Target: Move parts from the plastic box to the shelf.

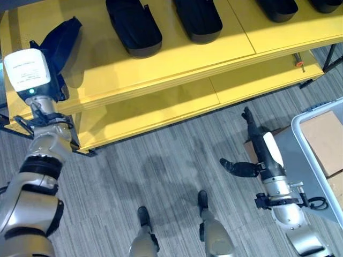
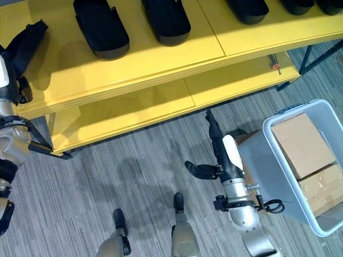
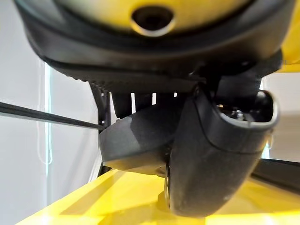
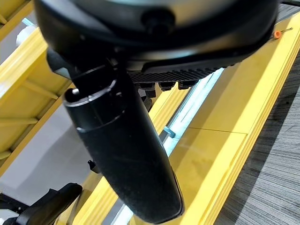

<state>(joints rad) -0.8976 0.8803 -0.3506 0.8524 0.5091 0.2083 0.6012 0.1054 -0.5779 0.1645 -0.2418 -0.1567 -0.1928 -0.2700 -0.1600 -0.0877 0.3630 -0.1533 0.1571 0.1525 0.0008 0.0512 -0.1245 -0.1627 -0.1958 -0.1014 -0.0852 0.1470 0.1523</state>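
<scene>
Count of things on the shelf and in the box

Five black parts (image 1: 134, 24) on the yellow shelf (image 1: 177, 59); two cardboard boxes (image 2: 303, 144) in the grey plastic box (image 2: 262, 160).

Left arm raised, its robot hand (image 1: 51, 51) up high, fingers curled round a dark part. Right arm low, its robot hand (image 2: 214, 152) with fingers straight, thumb spread sideways, holding nothing.

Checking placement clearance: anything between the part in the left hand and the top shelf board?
Nothing visible. The left hand holds the black part at the yellow shelf's left end; the neighbouring black parts lie apart, further right.
</scene>
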